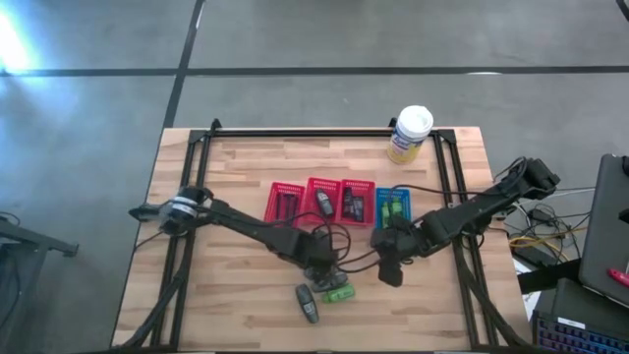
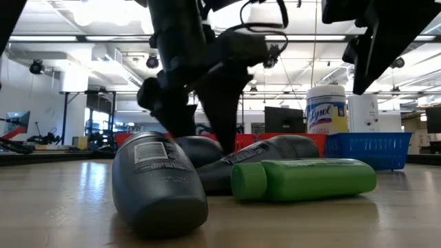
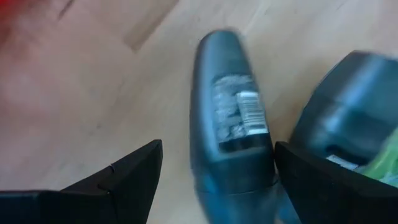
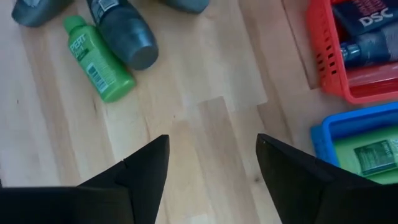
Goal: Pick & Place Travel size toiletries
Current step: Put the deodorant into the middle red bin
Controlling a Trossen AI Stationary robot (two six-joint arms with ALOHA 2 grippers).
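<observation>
Three dark grey bottles and a green bottle (image 1: 339,293) lie on their sides on the wooden table near its front edge. In the low view the nearest grey bottle (image 2: 158,182) is in front, with the green bottle (image 2: 303,179) to its right. My left gripper (image 1: 322,264) hangs open just above this cluster, pointing down. In its wrist view a grey bottle (image 3: 230,124) lies between its fingers; I cannot tell whether they touch it. My right gripper (image 1: 391,267) is open over bare wood (image 4: 211,124), to the right of the cluster.
Three red baskets (image 1: 322,200) and a blue basket (image 1: 393,208) stand in a row at mid-table, holding toiletries. A white-and-yellow canister (image 1: 410,133) stands at the far edge. Black frame rails run along the table's sides.
</observation>
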